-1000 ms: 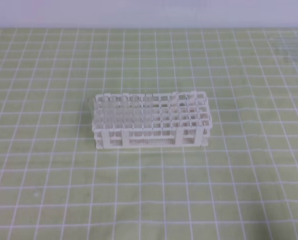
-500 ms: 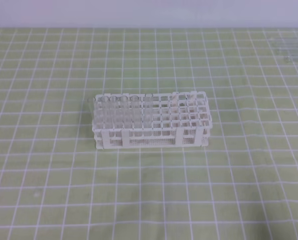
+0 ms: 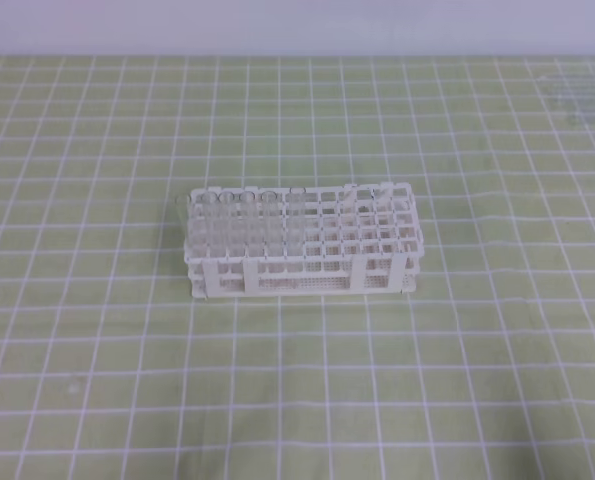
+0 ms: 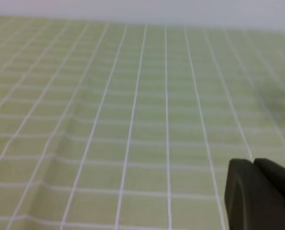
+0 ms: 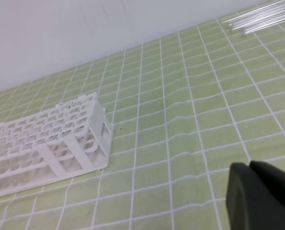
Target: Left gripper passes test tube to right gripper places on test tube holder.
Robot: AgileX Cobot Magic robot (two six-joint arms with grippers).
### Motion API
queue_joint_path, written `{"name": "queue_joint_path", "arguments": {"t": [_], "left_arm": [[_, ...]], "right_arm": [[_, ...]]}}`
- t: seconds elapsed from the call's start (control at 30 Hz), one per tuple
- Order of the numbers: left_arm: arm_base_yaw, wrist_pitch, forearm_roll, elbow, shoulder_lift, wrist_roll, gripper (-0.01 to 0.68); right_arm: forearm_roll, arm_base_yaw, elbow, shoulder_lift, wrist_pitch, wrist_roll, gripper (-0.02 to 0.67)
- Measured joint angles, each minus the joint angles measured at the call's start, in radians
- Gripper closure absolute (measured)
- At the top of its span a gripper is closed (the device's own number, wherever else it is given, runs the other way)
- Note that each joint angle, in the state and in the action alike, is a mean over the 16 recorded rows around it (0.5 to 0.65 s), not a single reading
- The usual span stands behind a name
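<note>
Your left gripper (image 4: 253, 165) shows only as two black fingertips pressed together, empty, at the lower right of its wrist view, over the green gridded cloth (image 4: 132, 120). No tube or rack appears in that view.

Your right gripper (image 5: 250, 167) is likewise closed and empty, low right in its wrist view. From there the test tube holder (image 5: 51, 139) sits well apart, to the left. A cluster of loose clear tubes (image 5: 259, 17) lies far up at the cloth's far right corner; you cannot count them, they blur together.

Overhead: one test tube holder (image 3: 302, 240), mid-cloth. Several clear tubes (image 3: 237, 225) stand upright in its left holes, count unclear. Neither gripper is visible there.
</note>
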Motion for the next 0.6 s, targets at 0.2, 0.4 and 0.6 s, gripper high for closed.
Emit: {"name": "queue_joint_path", "arguments": {"t": [0.2,0.4,0.6], "left_arm": [[0.015,0.060,-0.021,0.000,-0.006,0.068,0.676],[0.031,0.078,-0.035,0.000,-0.012,0.093,0.676],[0.045,0.079,-0.035,0.000,-0.012,0.094,0.676]], "right_arm": [[0.000,0.000,0.000,0.000,0.000,0.000,0.666],[0.000,0.000,0.000,0.000,0.000,0.000,0.666],[0.000,0.000,0.000,0.000,0.000,0.000,0.666]]}}
